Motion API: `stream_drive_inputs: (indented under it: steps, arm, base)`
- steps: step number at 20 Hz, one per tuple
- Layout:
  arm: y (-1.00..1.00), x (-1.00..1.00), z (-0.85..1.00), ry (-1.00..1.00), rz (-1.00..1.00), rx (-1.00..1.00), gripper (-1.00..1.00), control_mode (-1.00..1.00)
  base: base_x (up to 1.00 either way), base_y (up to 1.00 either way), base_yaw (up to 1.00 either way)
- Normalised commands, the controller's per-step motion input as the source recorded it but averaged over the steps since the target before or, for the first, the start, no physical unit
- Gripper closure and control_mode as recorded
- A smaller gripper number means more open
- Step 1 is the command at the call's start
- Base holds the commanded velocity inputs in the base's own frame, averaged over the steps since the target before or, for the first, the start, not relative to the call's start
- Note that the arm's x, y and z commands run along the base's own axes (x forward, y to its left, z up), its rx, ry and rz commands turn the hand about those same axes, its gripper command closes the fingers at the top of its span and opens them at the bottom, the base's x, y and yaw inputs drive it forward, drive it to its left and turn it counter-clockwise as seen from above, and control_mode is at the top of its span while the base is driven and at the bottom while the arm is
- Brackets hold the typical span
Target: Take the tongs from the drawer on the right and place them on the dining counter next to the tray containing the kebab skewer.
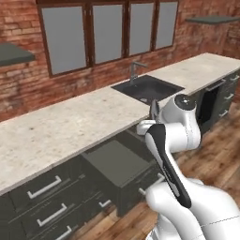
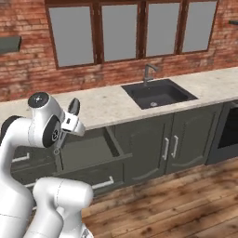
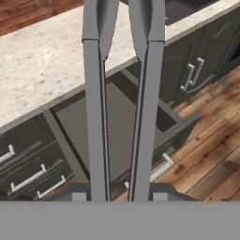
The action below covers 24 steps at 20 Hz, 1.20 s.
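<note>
Currently the gripper (image 3: 120, 190) is clamped on the tongs (image 3: 96, 117), whose two grey arms run upward from the finger tips in the hand view, above the open drawer (image 3: 117, 126). From the right base view the drawer (image 2: 88, 151) stands pulled out beneath the beige worktop (image 2: 111, 104), left of the black sink (image 2: 158, 94). Left base view confirms the drawer (image 1: 115, 161) open, its interior bare.
</note>
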Motion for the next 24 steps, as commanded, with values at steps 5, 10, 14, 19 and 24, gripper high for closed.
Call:
stream_drive_inputs:
  steps: [5,10,14,19,24]
  arm:
    - [0.0,0.0,0.0,0.0,0.0,0.0,1.0,1.0]
    - [0.0,0.0,0.0,0.0,0.0,0.0,1.0,1.0]
    - [0.0,0.0,0.0,0.0,0.0,0.0,1.0,1.0]
    - [0.0,0.0,0.0,0.0,0.0,0.0,1.0,1.0]
    - [0.0,0.0,0.0,0.0,0.0,0.0,1.0,1.0]
  base:
    - [0.0,-0.37,-0.43]
    - [-0.09,-0.41,-0.37]
    - [-0.27,-0.39,-0.32]
    - [-0.25,-0.35,-0.31]
    - [-0.3,-0.3,-0.32]
